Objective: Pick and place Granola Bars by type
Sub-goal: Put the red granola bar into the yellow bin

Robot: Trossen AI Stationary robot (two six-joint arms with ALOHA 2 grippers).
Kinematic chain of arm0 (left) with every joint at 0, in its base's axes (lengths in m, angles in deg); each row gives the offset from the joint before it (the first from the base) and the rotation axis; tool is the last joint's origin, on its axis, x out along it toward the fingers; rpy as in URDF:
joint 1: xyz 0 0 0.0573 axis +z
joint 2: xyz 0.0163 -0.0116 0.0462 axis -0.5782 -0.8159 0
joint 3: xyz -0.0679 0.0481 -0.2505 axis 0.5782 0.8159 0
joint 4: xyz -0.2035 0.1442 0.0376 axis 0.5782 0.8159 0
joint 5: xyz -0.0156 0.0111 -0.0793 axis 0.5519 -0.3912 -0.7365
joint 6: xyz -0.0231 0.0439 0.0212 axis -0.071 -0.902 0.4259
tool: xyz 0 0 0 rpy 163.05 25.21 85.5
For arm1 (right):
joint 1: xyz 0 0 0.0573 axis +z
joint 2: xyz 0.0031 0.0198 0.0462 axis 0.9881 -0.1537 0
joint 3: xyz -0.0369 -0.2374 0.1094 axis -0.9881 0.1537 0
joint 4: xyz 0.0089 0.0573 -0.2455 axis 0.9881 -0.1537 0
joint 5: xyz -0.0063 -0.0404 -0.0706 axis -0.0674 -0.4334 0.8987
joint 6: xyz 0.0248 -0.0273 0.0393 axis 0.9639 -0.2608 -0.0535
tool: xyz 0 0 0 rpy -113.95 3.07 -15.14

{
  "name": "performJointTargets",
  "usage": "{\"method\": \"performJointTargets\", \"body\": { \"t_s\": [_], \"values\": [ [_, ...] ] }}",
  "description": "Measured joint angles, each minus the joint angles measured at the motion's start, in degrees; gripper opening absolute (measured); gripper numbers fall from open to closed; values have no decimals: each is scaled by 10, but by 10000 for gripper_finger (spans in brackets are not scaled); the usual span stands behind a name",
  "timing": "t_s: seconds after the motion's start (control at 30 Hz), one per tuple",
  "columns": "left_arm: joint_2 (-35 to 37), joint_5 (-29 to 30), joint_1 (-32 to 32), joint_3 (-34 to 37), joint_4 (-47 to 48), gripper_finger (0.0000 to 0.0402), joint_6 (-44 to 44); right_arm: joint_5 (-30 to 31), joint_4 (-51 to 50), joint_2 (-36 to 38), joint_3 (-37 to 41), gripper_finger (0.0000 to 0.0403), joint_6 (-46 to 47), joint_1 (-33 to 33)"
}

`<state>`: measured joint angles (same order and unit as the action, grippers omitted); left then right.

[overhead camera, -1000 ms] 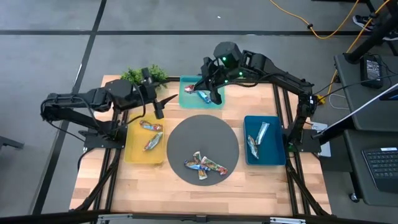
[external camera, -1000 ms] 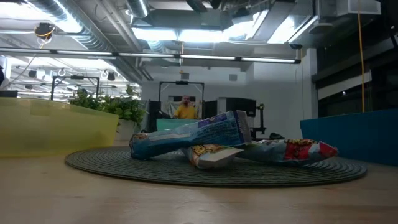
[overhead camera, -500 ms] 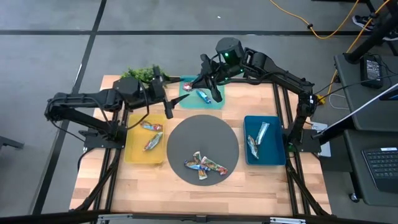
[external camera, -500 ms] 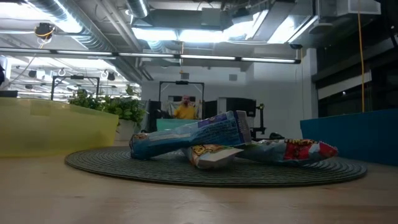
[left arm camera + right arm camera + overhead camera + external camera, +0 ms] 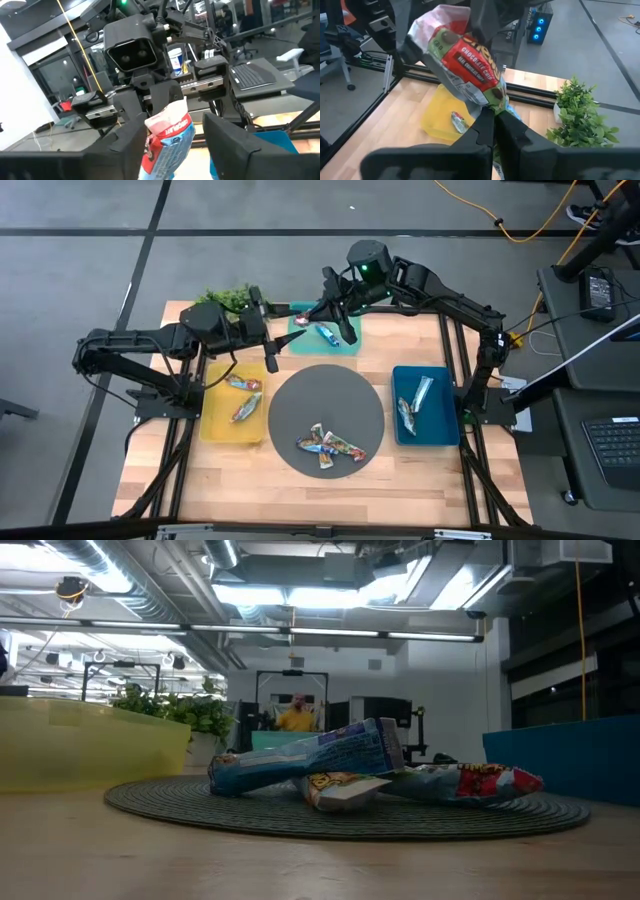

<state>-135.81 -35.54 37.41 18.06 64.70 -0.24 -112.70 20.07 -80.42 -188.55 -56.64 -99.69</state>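
Item: red-labelled shiny granola bar (image 5: 470, 67), pinched in closed right gripper (image 5: 493, 116); left gripper (image 5: 172, 137) jaws apart, flanking it. Risk: a botched handover drops it.

In the low view neither end effector shows, and the yellow tray's (image 5: 90, 745) wall hides what lies inside it. From above, the bar (image 5: 303, 321) held between the two arms is too small to read. The left wrist view cuts that bar's (image 5: 167, 137) lower end off.
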Motion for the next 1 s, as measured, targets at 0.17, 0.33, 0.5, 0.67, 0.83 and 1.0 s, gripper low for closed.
{"method": "performJointTargets", "body": {
  "t_s": [0.17, 0.33, 0.5, 0.67, 0.83, 1.0],
  "values": [
    [0, 5, 0, 0, 0, 126, 1, 0, 0, 0, 0, 16, 10, 0],
    [0, 14, 0, 0, 2, 75, 1, 0, 0, 0, 0, 16, 10, 0],
    [0, 14, 0, 0, 3, 38, 1, 0, 0, 0, 0, 16, 10, 0],
    [0, 15, 0, 0, 3, 18, 0, 0, 0, 0, 0, 16, 10, 0],
    [0, 24, 0, 0, 3, 16, 0, 1, 0, 0, 0, 36, 10, 0],
    [0, 30, 0, 0, 4, 16, 0, 5, -4, 0, -5, 101, 7, 0]
  ]
}}
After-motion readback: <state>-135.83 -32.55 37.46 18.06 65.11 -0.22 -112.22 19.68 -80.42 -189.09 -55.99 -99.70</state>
